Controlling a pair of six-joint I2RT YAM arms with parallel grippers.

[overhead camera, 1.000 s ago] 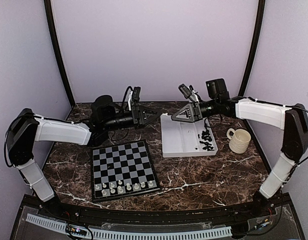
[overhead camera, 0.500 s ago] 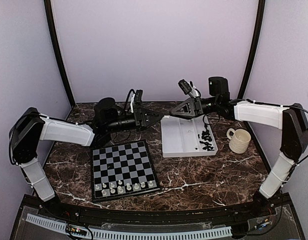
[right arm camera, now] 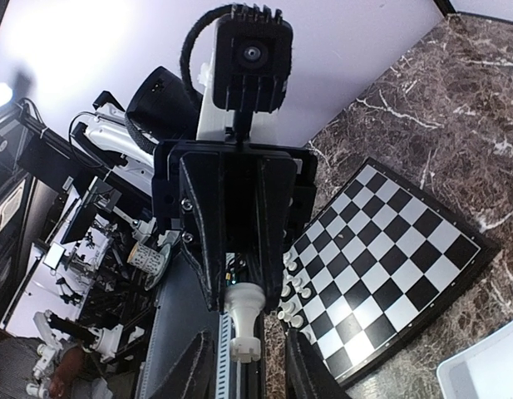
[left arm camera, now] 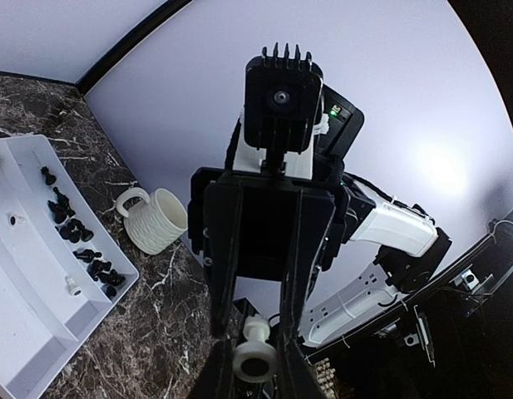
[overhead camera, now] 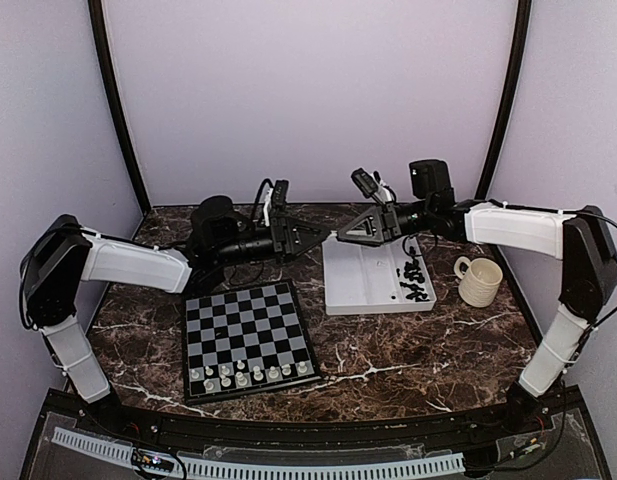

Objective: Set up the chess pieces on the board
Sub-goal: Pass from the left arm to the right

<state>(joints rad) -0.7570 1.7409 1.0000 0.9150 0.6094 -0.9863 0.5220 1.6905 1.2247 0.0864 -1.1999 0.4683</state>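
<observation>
White piece (left arm camera: 256,356): item in hand-over, carried in the air, off the desk (overhead camera: 388,340).

Top view. The left gripper (overhead camera: 318,235) and right gripper (overhead camera: 345,237) are found tip to tip, beyond the board (overhead camera: 243,315) and over the far left corner of the tray (overhead camera: 360,280). The piece cannot be made out here. White men (overhead camera: 250,373) are stood along the board's near row. Black men (overhead camera: 416,280) are heaped in the tray's right compartment. A mug (overhead camera: 480,281) is set just beside the tray.

Left wrist view. The piece is seen clamped in the left gripper, with the right gripper reaching in on either side of it.

Right wrist view. The right gripper's jaws are seen apart, one on each side of the piece, with a gap showing on both sides. No hold by them is shown. The board is seen below, off to one side.

Hazards, as judged. Should the left gripper be opened before the right is closed, the piece would be dropped to the desk or tray and could roll away. Should both be clamped and drawn apart, so small and smooth a piece could be twisted or squeezed out. A skewed grip would leave it tilted for placing.
</observation>
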